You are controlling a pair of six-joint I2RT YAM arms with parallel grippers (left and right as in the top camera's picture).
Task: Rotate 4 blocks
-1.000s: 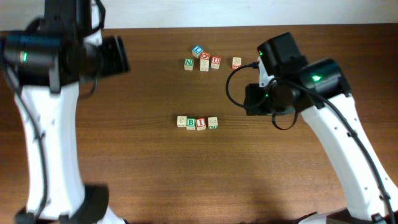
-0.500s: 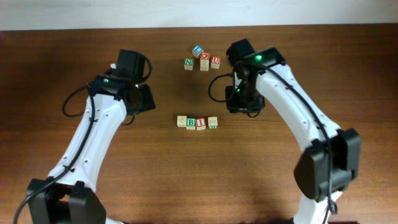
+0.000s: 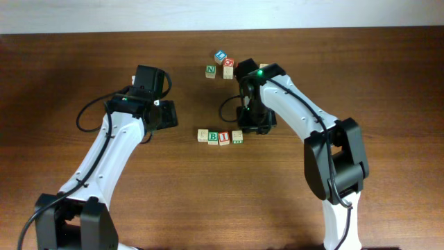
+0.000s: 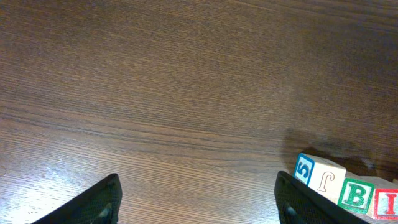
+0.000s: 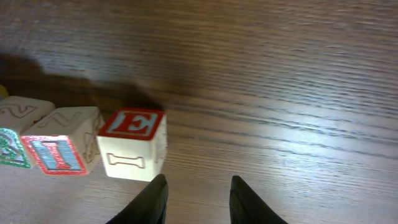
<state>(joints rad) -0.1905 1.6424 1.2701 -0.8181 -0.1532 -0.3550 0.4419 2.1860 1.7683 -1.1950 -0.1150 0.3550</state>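
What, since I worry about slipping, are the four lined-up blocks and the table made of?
Blocks: probably pale, unvarnished wood. The faces are matte with faint grain, the letters are painted red, green and white, and some outlines look pressed in.
Table: dark brown wood or wood-look laminate. It shows long streaky grain with a soft sheen, and the look alone doesn't settle which.

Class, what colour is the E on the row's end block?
White, on a red face; the end block shows best in the right wrist view.
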